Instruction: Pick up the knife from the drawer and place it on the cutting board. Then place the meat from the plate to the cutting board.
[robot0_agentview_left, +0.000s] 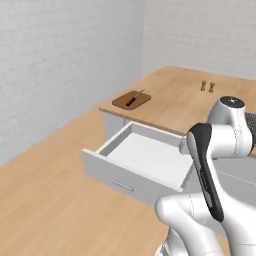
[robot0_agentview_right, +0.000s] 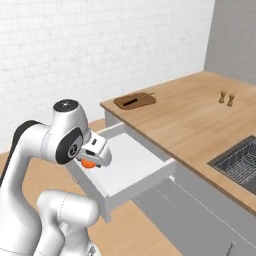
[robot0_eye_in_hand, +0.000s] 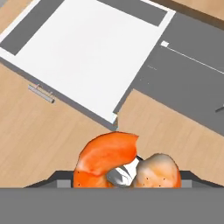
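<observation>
In the hand view we see the meat (robot0_eye_in_hand: 124, 164), an orange-red chunk, at bottom centre, clamped by the gripper (robot0_eye_in_hand: 124, 177) whose jaws stand wide around it. In the right base view we find the gripper (robot0_agentview_right: 92, 159) at centre left with the meat (robot0_agentview_right: 88, 164) beneath it, above the open drawer (robot0_agentview_right: 125, 165). In the left base view, upper centre, the knife (robot0_agentview_left: 134, 98) lies on the cutting board (robot0_agentview_left: 131, 100), behind the drawer (robot0_agentview_left: 142, 157).
</observation>
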